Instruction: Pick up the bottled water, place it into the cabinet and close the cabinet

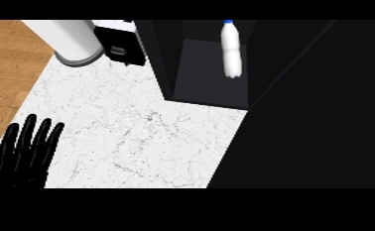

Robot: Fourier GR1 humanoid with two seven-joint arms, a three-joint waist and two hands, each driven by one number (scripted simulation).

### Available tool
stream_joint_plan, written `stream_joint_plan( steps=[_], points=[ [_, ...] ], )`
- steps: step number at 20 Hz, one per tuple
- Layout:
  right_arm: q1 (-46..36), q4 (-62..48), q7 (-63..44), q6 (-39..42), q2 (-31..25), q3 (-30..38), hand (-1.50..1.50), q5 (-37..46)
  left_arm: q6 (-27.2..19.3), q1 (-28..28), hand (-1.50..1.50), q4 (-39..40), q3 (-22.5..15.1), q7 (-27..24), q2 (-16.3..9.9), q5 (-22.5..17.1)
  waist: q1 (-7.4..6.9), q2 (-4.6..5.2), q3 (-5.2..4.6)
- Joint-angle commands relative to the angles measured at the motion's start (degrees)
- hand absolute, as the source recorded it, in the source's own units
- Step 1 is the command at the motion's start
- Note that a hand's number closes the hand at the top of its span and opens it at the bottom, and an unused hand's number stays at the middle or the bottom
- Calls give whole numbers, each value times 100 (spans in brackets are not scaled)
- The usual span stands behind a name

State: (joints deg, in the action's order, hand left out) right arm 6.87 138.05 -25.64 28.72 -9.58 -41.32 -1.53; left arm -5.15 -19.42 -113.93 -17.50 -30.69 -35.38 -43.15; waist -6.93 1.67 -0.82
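Note:
The bottled water (231, 49), white with a blue cap, stands inside the black cabinet (209, 84), toward the back of its dark floor, and nothing touches it. The cabinet is open, and its black door (315, 116) swings out over the right side of the view. My left hand (26, 150) rests at the lower left edge with its fingers straight and pointing up, holding nothing, far from the bottle. No right hand shows anywhere.
A white cylinder with a grey base (71, 40) stands at the back left, with a black and white appliance (118, 42) beside it against the cabinet's left wall. White marble counter (139, 131) spreads between; wooden floor (18, 61) shows beyond its left edge.

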Motion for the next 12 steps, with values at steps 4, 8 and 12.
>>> stream_joint_plan(
  steps=[4,8,12],
  points=[
    [79,-1188,-573,-317,781,-557,150,-1368,234,97,-150,1,72,-7,-103,-57,-345,181,-6],
    [-102,-1298,-606,-631,917,-115,150,-1706,255,89,-150,33,96,30,-163,-29,-241,114,6],
    [94,-1108,-156,-1133,918,567,150,-1643,265,-18,-150,47,178,5,-155,-117,-27,71,23]
  ],
)
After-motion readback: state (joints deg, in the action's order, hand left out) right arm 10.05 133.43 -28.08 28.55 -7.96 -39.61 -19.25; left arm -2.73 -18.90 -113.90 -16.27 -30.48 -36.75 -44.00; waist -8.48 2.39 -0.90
